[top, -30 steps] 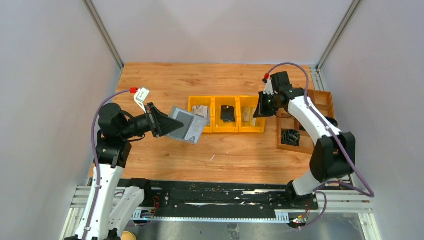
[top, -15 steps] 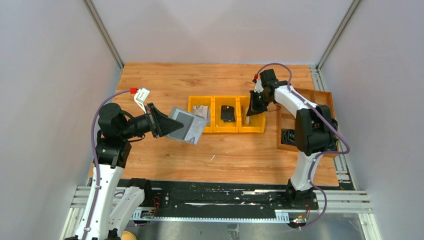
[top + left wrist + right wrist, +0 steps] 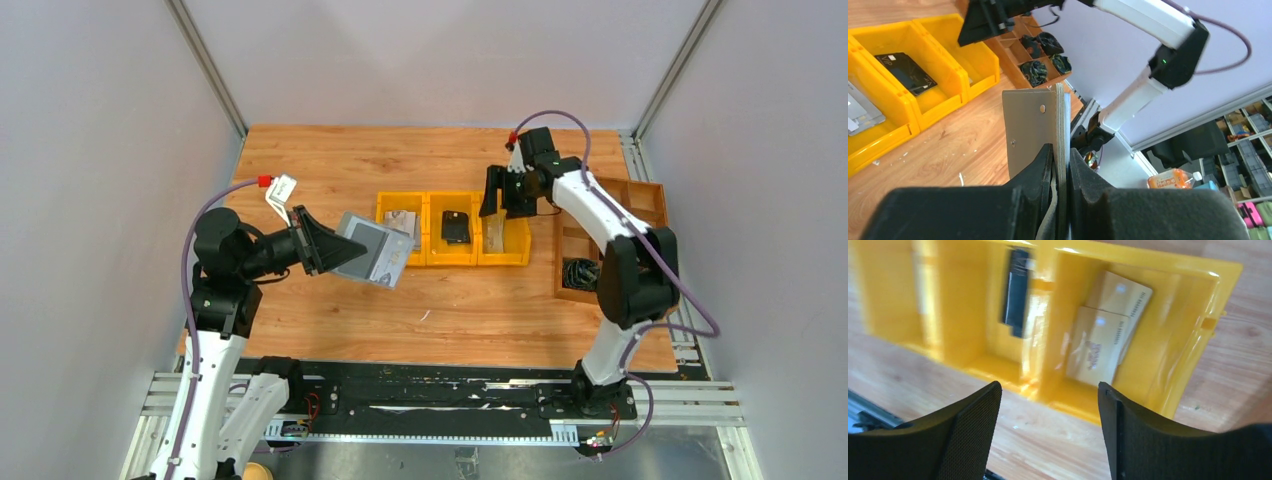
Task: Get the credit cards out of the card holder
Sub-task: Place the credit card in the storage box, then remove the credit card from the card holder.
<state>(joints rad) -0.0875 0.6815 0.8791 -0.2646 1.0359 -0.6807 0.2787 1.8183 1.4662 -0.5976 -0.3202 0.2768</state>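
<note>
The left gripper [image 3: 335, 250] has its jaws clenched on the card holder [image 3: 375, 250] and holds it in the air, above the table [image 3: 330, 165], just left of the yellow tray [image 3: 452, 262]. The long axis of the holder runs straight out of the jaws, and its free end points right, toward the tray. The top view shows its broad, shiny grey face. In the left wrist view the holder [image 3: 1035, 132] is seen almost edge-on, its two leaves lying together between the jaws of the left gripper [image 3: 1060, 160].

Under the holder, and on the near side of the tray, there is bare wood with only a few small white flecks [image 3: 425, 315].

The tray has three compartments. The left one holds grey-white cards [image 3: 400, 222], the middle one a flat black item [image 3: 456, 227], and the right one two pale cards [image 3: 1098, 340] that overlap each other and lean against the side wall.

The right gripper [image 3: 500, 195] hangs over the right compartment with jaws released and wide apart, grasping nothing; the right wrist view looks down between the fingers [image 3: 968, 430].

At the right edge of the table is a wooden box [image 3: 650, 195], with dark cable bundles [image 3: 580, 272] in several compartments.
</note>
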